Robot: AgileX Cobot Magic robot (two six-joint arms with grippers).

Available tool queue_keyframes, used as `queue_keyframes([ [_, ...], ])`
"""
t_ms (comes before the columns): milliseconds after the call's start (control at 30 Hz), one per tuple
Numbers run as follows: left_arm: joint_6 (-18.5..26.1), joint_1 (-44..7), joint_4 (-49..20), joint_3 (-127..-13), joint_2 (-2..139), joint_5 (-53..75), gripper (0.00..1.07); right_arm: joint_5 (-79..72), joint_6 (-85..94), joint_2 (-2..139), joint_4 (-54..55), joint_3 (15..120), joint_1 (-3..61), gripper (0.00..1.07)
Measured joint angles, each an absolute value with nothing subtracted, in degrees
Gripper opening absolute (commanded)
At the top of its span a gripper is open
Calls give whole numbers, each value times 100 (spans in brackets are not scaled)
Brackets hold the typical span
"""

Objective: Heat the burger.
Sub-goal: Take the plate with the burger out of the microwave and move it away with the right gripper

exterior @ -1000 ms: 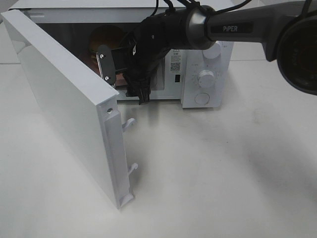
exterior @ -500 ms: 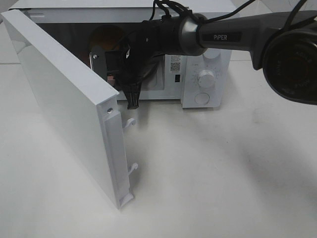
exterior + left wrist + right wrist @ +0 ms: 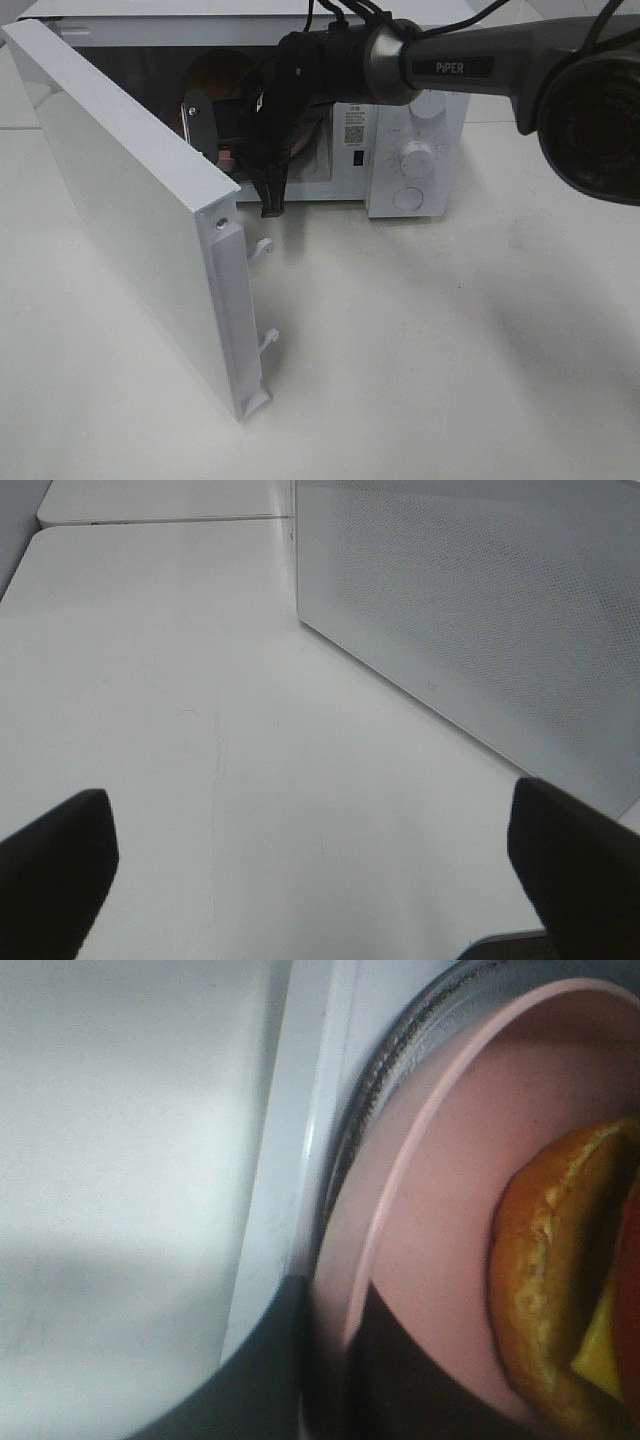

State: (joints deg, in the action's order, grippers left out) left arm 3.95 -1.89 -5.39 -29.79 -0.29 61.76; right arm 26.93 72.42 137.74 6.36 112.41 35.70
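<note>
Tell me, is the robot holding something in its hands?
Yes. The right hand pinches the rim of the pink plate carrying the burger, inside the microwave. The left hand is open and holds nothing.

burger [image 3: 560, 1290] cut off, plate [image 3: 440, 1240] partly hidden

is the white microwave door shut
No, the white microwave door stands swung wide open, with the right claw reaching into the cavity.

Golden-brown burger [image 3: 545, 1290], pink plate [image 3: 440, 1210], white microwave [image 3: 410, 130]
</note>
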Motion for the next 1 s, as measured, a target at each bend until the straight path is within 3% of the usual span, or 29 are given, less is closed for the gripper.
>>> queue_keyframes([
  [500, 395, -189, -539, -2979, -29, 6176, 98, 3300, 8027, 13264, 957, 10880, 3570, 0],
  [1000, 395, -189, -539, -2979, -29, 6176, 98, 2595, 9064, 12307, 1197, 9173, 3570, 0],
])
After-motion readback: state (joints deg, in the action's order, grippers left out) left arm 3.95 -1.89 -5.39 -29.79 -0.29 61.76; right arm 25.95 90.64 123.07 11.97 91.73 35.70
